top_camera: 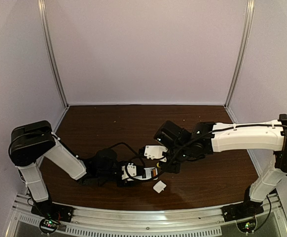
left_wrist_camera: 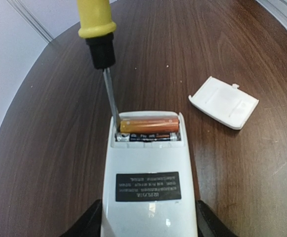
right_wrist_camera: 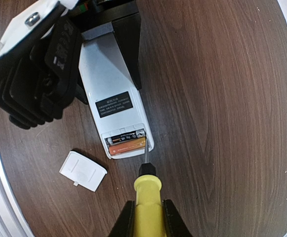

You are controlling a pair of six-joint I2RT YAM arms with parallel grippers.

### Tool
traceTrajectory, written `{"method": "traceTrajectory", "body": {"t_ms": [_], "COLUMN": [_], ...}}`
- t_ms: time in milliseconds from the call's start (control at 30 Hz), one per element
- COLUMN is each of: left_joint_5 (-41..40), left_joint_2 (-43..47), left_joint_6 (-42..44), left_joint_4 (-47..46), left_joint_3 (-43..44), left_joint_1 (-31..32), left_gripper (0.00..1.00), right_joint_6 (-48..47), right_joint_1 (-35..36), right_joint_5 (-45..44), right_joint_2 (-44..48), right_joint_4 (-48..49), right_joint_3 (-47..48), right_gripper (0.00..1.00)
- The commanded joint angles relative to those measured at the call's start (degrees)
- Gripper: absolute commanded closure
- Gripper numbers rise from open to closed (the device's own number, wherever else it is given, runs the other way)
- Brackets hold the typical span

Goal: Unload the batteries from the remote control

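With the right tool (right_wrist_camera: pixel 148 219) clamping the yellow-handled metal-shafted screwdriver (left_wrist_camera: pixel 96 22), poking its tip in at one end of the orange cylindrical battery (left_wrist_camera: pixel 148 124). With the left tool (left_wrist_camera: pixel 148 227) gripping the flat white plastic remote control (left_wrist_camera: pixel 148 168) back-up, by the middle of the near edge of the dark wooden desk (left_wrist_camera: pixel 242 197). Probably risking the tip skidding off under too steep a lever, the battery springing out and rolling over that edge, or the remote twisting in the grip.

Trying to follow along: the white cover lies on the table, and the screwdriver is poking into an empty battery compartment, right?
Not empty: the left wrist view shows an orange battery and a dark battery in the remote control's compartment. The white cover and screwdriver are as you say.
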State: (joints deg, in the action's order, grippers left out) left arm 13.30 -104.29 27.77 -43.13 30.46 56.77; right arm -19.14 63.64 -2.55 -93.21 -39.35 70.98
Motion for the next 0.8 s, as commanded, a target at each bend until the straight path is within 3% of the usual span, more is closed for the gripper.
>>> {"method": "traceTrajectory", "body": {"t_ms": [0,767], "left_joint_5": [0.62,-4.83], "left_joint_2": [-0.66,2.25], "left_joint_6": [1.15,1.37], "left_joint_4": [0.23,-1.81], "left_joint_3": [0.3,-1.85], "left_joint_1": [0.16,0.82], "left_gripper": [1.0,1.0], "right_joint_6": [-0.02,1.92], "right_joint_1": [-0.46,-0.37], "right_joint_5": [-0.99,-0.55], "right_joint_2": [-3.09,-6.72], "right_joint_4": [-3.97,-9.21], "right_joint_3": [-0.91,3.72], "right_gripper": [1.0,1.0]}}
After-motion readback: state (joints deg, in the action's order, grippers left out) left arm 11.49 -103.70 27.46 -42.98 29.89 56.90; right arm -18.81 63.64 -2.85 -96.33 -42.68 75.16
